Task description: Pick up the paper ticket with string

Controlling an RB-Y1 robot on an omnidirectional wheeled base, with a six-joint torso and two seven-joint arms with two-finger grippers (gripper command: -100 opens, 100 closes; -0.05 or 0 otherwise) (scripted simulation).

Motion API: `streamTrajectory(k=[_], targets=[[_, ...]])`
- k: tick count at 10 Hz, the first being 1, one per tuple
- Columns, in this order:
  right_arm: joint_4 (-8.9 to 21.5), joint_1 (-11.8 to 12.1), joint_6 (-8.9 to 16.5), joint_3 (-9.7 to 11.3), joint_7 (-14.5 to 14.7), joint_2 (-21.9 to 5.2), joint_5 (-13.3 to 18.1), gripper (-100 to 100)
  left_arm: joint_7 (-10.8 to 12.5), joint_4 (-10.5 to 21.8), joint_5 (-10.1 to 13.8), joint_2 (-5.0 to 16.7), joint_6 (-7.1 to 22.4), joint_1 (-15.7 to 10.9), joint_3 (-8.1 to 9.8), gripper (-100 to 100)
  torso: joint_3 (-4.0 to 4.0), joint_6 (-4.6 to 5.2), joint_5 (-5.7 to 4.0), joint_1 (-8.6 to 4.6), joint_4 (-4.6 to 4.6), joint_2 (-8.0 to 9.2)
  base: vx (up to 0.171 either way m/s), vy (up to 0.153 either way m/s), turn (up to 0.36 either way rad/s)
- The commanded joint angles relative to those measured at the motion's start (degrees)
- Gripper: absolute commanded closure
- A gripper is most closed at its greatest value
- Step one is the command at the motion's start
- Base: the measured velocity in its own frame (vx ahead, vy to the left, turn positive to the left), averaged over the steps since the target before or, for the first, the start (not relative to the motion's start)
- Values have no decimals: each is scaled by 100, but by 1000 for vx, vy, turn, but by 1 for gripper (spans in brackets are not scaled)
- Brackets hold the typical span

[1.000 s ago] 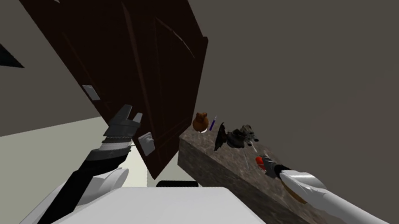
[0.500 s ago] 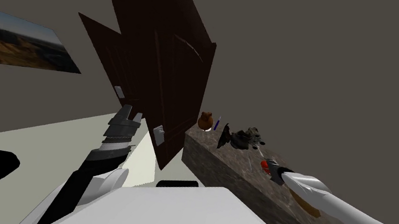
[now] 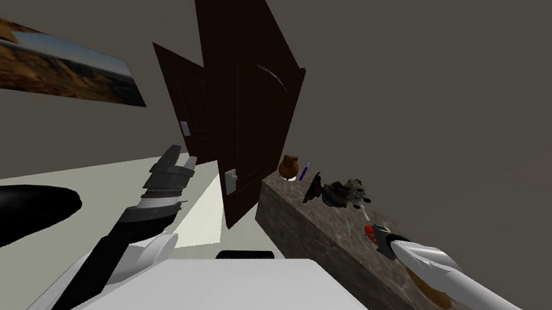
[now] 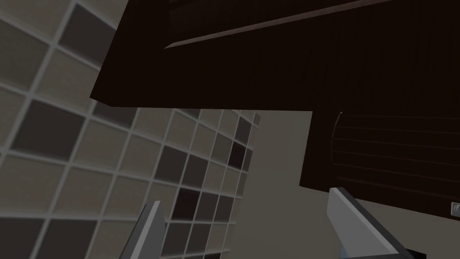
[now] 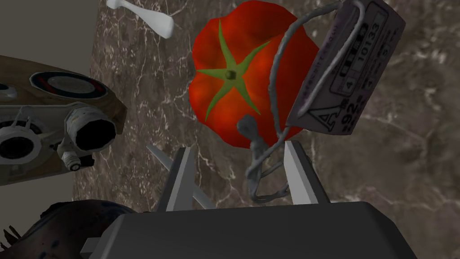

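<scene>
Step in hand: pre-grasp on the string; no lift is judged to have begun.

Right gripper (image 5: 238, 146): the 2 fingers are spread, nothing pinched; the knotted tail of the thin grey string (image 5: 248, 127) lies between them, close to 1 finger and clear of the other.

Location of target: the grey printed paper ticket (image 5: 348, 67) lies on the brown veined stone counter (image 5: 404, 157); with the gripper's reach taken as 12 o'clock, the ticket is at about 1 o'clock, just beyond the fingertips; its near edge appears to lean on the red tomato with a green star calyx (image 5: 233, 76), which sits at 12 o'clock; contact cannot be confirmed.

Orientation: the ticket's long axis is read as running from 7 o'clock to 1 o'clock; the string seems to leave the far end and is looped back across the tomato toward the fingers.

Next move, as judged: the fingers to be closed squarely on the knotted tail, or advanced slightly toward 1 o'clock to take the ticket's near corner; the tomato should not be nudged.

Left gripper (image 4: 245, 198): fingers spread, idle; the arm is raised at about 11 o'clock of the torso.
</scene>
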Motion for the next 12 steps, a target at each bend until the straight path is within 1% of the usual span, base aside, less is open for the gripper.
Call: streamTrajectory(k=[1,4,5,6,7,9,11,12], targets=[[0,0,0,0,0,0,0,100,0,0,0,0,0,0,0,0,0,0,0,0,0,0,-9,4,-19],[3,5,-9,2,-7,6,-4,100,0,0,0,0,0,0,0,0,-10,-9,3,0,-3,-18,0,0,0],[4,6,-10,2,-8,6,-4,0,0,0,0,0,0,0,0,0,-11,-10,3,0,-4,-19,0,0,0],[-187,67,86,29,52,-104,-59,100,0,0,0,0,0,0,0,0,-11,-10,3,0,-4,-19,103,-3,-340],[-326,118,136,32,57,-165,-48,100,0,0,0,0,0,3,1,0,-22,11,8,1,-8,-40,173,16,-391],[-603,221,234,37,68,-288,-26,100,0,-1,0,0,-1,2,1,0,-39,-11,7,6,-14,-69,141,0,-234],[-880,324,332,42,79,-411,-4,100,0,-1,0,0,0,2,1,0,-41,-13,6,7,-15,-71,138,22,-253],[-880,324,332,42,79,-411,-4,100,0,-1,0,0,-1,2,1,0,-40,-14,6,10,-15,-69,78,22,-85]])
